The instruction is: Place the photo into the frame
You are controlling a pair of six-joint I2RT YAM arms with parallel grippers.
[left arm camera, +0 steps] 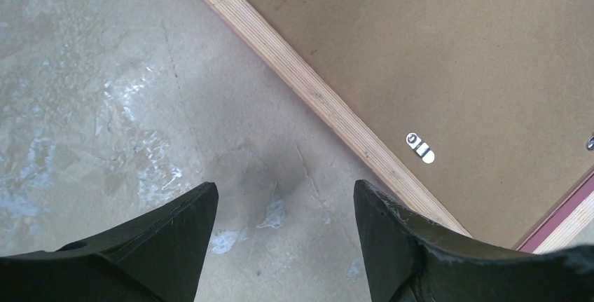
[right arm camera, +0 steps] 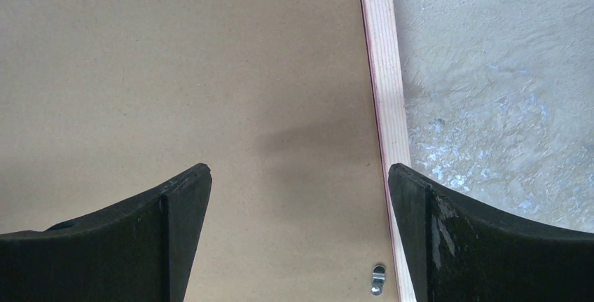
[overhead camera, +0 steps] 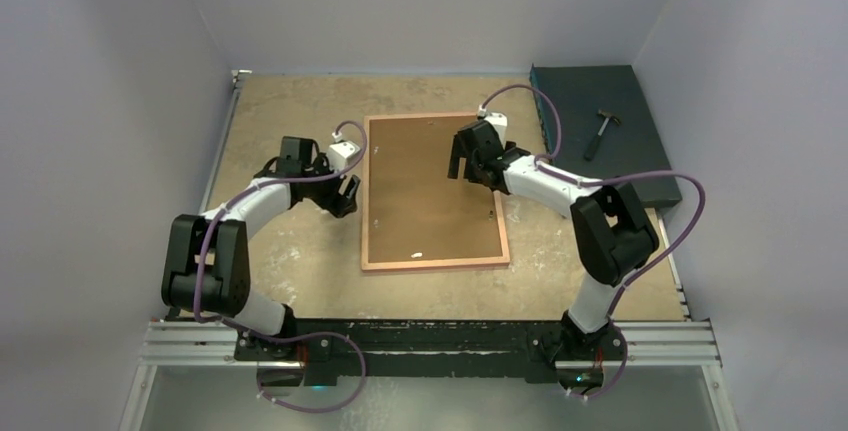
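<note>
Right wrist view: the right jaws stand wide apart, empty, over the brown backing board (right arm camera: pixel 175 71) just inside the right rail of the frame (right arm camera: pixel 382 71). The left jaws gape empty over tabletop (left arm camera: pixel 105 106) just left of the frame. The photo is unseen, probably under the board; fastening may be left to do.

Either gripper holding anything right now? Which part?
Nothing held. Left gripper open over the table beside the frame; right gripper open over the backing board.
</note>
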